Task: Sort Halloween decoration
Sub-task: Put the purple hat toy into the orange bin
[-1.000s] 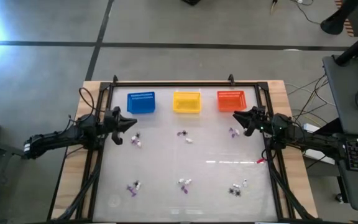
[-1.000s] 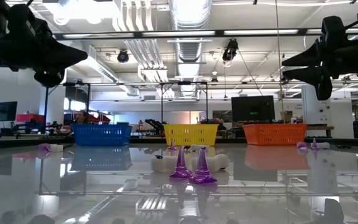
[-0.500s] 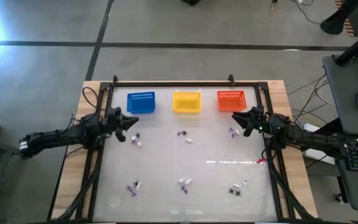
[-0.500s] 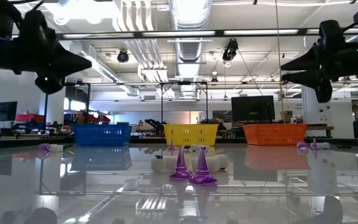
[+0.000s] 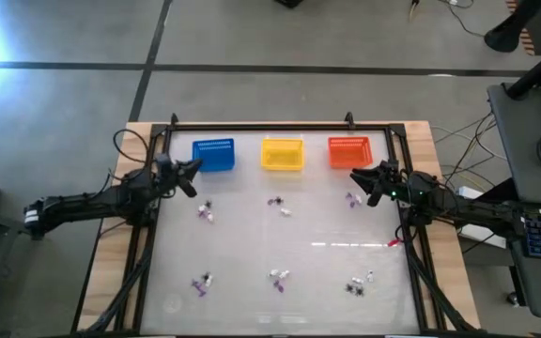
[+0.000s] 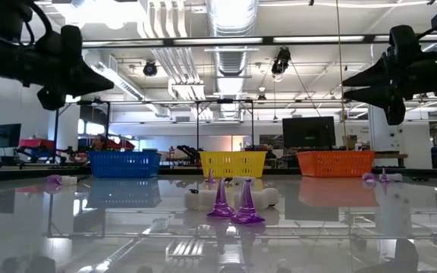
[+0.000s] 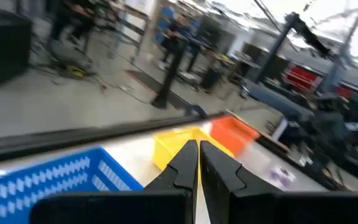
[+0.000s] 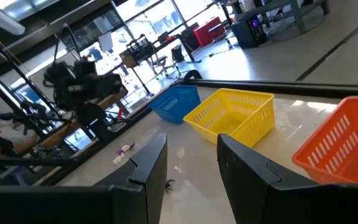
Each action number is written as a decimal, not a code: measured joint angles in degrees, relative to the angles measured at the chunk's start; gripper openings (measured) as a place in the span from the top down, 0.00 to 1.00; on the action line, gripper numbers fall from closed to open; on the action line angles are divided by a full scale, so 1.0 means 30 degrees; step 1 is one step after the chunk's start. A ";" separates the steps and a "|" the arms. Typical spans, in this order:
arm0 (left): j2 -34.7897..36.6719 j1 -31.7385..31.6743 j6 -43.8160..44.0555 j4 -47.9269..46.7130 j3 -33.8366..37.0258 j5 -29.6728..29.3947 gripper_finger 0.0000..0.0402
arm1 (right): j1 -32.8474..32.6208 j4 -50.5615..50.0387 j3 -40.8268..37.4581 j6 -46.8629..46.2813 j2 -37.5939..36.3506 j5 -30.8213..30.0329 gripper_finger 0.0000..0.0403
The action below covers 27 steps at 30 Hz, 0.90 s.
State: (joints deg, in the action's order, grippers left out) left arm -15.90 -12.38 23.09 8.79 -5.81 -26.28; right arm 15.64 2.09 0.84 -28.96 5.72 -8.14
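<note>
I can read no text, label, brand, number or sign anywhere, neither on my worktop nor in the room behind.

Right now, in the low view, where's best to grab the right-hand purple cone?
Probably the narrow upper part of the purple cone, from straight above: it stands upright on a flared base, and a second cone stands close beside it.

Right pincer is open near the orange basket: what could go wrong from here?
The right pincer hovers beside the orange basket; descending toward the purple and white trinkets it could clip the basket's rim. Those trinkets lie bunched, so it may grab two colours at once or scatter them across the glossy table.
</note>
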 joint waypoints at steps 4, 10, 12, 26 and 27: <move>-0.0278 0.0001 -0.1172 -0.0054 -0.0747 0.0409 1.00 | 0.0000 0.0041 -0.0007 0.1927 0.0000 -0.0004 0.67; -0.1173 0.0000 -0.0507 -0.0073 -0.2134 -0.0507 1.00 | 0.0001 0.0116 -0.0007 -0.0034 0.0000 0.0040 0.67; -0.1546 0.0000 -0.0442 -0.0078 -0.2643 -0.0510 1.00 | 0.0000 0.0091 -0.0007 -0.1888 0.0000 0.0151 0.67; -0.3946 0.0000 -0.0862 -0.6355 -0.7942 -0.0539 1.00 | 0.0007 0.0729 0.0147 -0.1899 0.0007 0.0190 0.67; -0.4104 0.0000 -0.0870 -0.7069 -0.8442 -0.0539 1.00 | 0.0007 0.0773 0.0160 -0.1805 0.0007 0.0190 0.67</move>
State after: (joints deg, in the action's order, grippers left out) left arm -28.21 -12.38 20.47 -12.42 -31.13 -27.90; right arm 15.66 4.41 1.32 -34.38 5.74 -7.57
